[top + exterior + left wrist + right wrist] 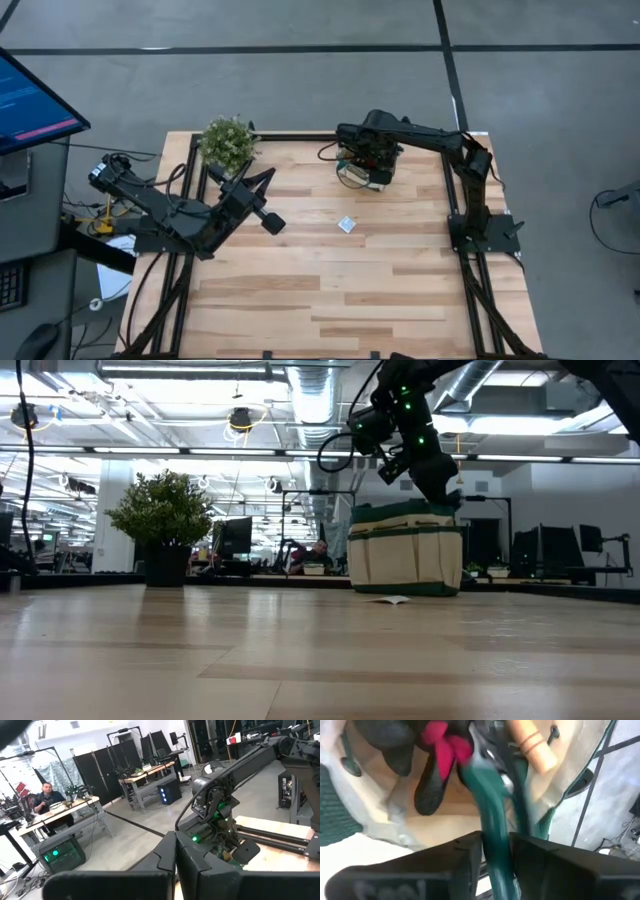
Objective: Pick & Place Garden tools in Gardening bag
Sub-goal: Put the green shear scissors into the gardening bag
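The tan gardening bag (352, 176) (405, 555) with green trim stands on its base near the middle of the table's far edge. My right gripper (496, 845) (438, 485) slants down into the bag's mouth, shut on a dark green tool handle (490, 805). Inside the bag lie a red-and-black item (442, 750) and a wooden handle (532, 742). My left gripper (272, 222) (176, 865) hangs shut and level above the table's left part, holding nothing. My right gripper has the green handle (495, 827) between its two fingers (465, 855), one on each side of it. The fingers come steeply from above and the handle runs on past them down into the bag. Its lower end is among the other tools there.
A bushy potted plant (228, 142) (165, 520) stands at the far left corner. A small white packet (347, 224) (392, 599) lies on the wood just in front of the bag. The near half of the table (330, 310) is bare wood.
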Robot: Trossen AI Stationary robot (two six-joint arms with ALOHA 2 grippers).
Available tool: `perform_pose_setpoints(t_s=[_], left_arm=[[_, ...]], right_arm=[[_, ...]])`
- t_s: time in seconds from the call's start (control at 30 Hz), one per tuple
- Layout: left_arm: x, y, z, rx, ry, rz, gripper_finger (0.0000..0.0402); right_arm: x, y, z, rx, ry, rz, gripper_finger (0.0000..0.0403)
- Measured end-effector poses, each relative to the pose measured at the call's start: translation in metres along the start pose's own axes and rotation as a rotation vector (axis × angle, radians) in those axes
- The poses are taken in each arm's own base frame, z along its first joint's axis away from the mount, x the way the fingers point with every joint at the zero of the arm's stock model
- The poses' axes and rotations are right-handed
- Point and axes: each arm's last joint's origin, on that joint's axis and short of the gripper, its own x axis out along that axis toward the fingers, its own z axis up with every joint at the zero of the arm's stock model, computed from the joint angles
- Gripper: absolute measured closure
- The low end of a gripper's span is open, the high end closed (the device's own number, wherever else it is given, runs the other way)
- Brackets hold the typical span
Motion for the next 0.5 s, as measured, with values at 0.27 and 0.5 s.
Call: perform_pose_setpoints(t_s=[0.27,0.5], left_arm=[[0.0,0.003,0.001,-0.009,-0.001,0.0,0.0397],[0.0,0.003,0.001,-0.009,-0.001,0.0,0.0397]], right_arm=[[-0.004,0.009,0.002,-0.061,-0.017,-0.008,0.0287],[-0.02,0.01,0.006,-0.085,-0.099,-0.025,0.0244]])
